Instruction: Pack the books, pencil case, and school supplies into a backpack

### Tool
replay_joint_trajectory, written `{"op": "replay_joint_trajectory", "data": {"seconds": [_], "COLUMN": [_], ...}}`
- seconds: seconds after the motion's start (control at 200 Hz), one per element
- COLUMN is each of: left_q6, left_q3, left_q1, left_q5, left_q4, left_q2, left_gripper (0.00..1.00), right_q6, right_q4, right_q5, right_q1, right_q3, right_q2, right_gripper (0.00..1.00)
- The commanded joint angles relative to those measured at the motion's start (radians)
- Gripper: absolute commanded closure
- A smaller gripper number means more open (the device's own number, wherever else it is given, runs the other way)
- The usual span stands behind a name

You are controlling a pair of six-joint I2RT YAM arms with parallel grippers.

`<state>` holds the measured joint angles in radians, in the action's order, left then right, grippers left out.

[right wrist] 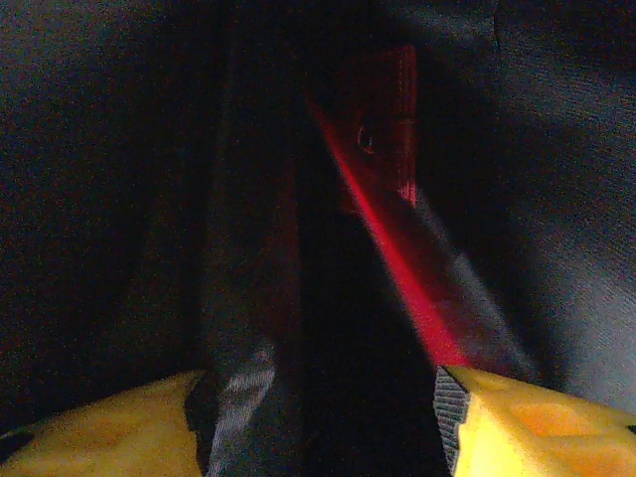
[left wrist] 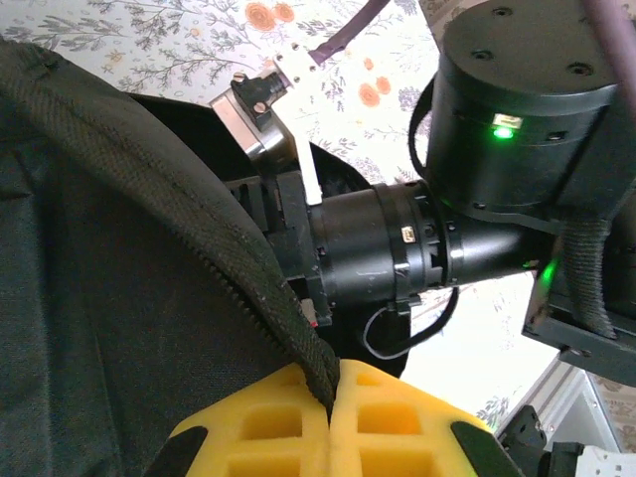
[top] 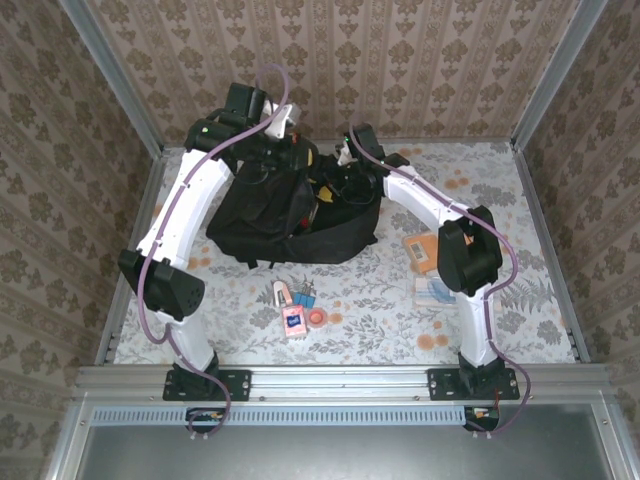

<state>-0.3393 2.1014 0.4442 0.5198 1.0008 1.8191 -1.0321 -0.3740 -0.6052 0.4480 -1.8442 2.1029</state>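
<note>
Left gripper (left wrist: 333,422) pinches backpack (left wrist: 119,298) rim open. Right gripper (right wrist: 328,427) inside, jaws apart, red flat item (right wrist: 397,258) just ahead. Next, likely: withdraw, fetch school supplies (top: 300,305).

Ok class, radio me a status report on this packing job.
Left gripper shut on backpack rim. Right gripper open inside it, red flat item alongside. Orange book, school supplies on table.

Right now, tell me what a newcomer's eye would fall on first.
The big black backpack mid-table, both arms bent over it. The left gripper pinches its zip edge, the right gripper stands open inside beside something red. Small school supplies lie scattered in front.
</note>
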Motion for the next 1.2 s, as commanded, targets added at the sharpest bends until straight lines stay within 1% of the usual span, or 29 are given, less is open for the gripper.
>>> {"op": "replay_joint_trajectory", "data": {"seconds": [0.0,0.135,0.23,0.255,0.345,0.43,0.49,0.6,0.695,0.77,0.84,0.9,0.985,1.02,1.115,1.195], "left_q6": [0.005,-0.005,-0.026,-0.034,-0.077,-0.123,-0.152,-0.159,-0.146,-0.147,-0.147,-0.143,-0.162,-0.172,-0.19,-0.19], "left_q3": [0.039,0.042,0.035,0.026,-0.027,-0.083,-0.107,-0.108,-0.137,-0.198,-0.25,-0.284,-0.329,-0.351,-0.415,-0.448], "left_q1": [-0.013,-0.027,-0.043,-0.049,-0.079,-0.115,-0.14,-0.172,-0.18,-0.181,-0.182,-0.184,-0.191,-0.193,-0.195,-0.197], "left_q5": [0.013,-0.001,-0.029,-0.035,-0.037,-0.036,-0.021,-0.018,-0.046,-0.058,-0.055,-0.046,-0.001,0.014,0.024,0.015], "left_q4": [-0.047,-0.053,-0.059,-0.064,-0.13,-0.206,-0.25,-0.268,-0.272,-0.307,-0.336,-0.355,-0.397,-0.418,-0.467,-0.482], "left_q2": [-0.002,0.012,0.019,0.019,0.006,-0.009,-0.012,-0.005,-0.016,-0.039,-0.059,-0.068,-0.076,-0.081,-0.1,-0.111], "left_gripper": [1.0,1.0,1.0,1.0,1.0,1.0,1.0,1.0,1.0,1.0,1.0,1.0,1.0,1.0,1.0,1.0], "right_q6": [0.069,0.15,0.225,0.246,0.322,0.375,0.404,0.496,0.571,0.601,0.607,0.603,0.593,0.6,0.641,0.668], "right_q4": [-0.064,-0.118,-0.158,-0.195,-0.23,-0.182,-0.177,-0.249,-0.3,-0.334,-0.326,-0.287,-0.225,-0.204,-0.195,-0.183], "right_q5": [0.033,0.066,0.142,0.164,0.231,0.248,0.246,0.264,0.294,0.322,0.344,0.332,0.287,0.283,0.331,0.335], "right_q1": [-0.014,-0.026,-0.027,-0.028,-0.027,-0.027,-0.024,-0.008,0.054,0.126,0.193,0.236,0.275,0.294,0.334,0.353], "right_q3": [-0.036,-0.011,0.017,0.025,0.074,0.196,0.254,0.35,0.441,0.503,0.557,0.604,0.639,0.643,0.623,0.598], "right_q2": [-0.055,-0.114,-0.186,-0.208,-0.298,-0.424,-0.483,-0.589,-0.654,-0.663,-0.66,-0.649,-0.609,-0.588,-0.505,-0.423], "right_gripper": [0.35,0.32,0.32,0.32,0.33,0.33,0.32,0.34,0.35,0.37,0.39,0.39,0.39,0.38,0.36,0.36]}}
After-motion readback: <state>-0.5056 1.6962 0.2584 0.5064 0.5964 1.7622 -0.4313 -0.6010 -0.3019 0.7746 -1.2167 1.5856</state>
